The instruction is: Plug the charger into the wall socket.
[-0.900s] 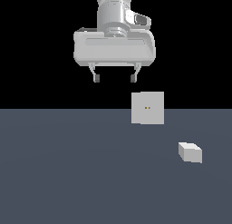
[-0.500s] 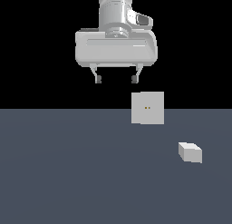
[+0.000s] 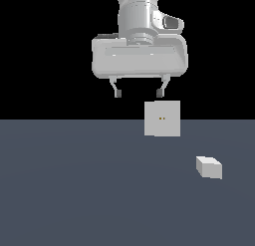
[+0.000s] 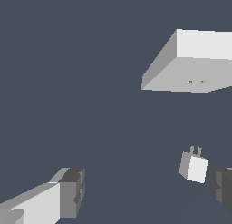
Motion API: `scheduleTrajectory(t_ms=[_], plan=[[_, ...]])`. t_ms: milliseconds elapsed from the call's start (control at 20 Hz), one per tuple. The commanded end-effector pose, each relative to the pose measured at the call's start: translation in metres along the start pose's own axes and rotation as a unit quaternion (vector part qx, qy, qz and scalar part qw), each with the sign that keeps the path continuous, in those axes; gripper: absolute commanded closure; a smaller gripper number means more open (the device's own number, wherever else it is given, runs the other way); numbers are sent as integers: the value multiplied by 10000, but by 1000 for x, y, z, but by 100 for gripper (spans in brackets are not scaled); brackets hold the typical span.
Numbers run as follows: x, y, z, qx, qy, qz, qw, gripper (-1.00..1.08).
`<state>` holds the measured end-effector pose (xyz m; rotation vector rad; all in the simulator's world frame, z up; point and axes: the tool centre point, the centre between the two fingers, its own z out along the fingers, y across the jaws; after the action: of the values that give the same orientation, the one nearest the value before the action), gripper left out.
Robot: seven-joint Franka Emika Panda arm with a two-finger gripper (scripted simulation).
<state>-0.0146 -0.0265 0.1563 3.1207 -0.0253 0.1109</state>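
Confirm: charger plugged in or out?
Out. The charger lies on the floor apart from the wall socket; its prongs show bare in the wrist view.

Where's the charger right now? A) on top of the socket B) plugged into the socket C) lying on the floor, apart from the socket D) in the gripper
C: the charger lies on the floor toward the exterior view's right, clear of the socket, while the open gripper hangs empty above.

White arm (image 3: 139, 16), grey-tipped end effector (image 3: 139, 93)
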Motion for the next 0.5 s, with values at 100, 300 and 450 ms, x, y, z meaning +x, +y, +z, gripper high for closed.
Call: scheduleTrajectory(t_ms=[100, 300, 450], plan=[[-9, 18, 12, -28, 222, 170, 9996, -92], [-18, 36, 24, -55, 439, 333, 9985, -92], [-24, 49, 34, -76, 601, 455, 9971, -92]])
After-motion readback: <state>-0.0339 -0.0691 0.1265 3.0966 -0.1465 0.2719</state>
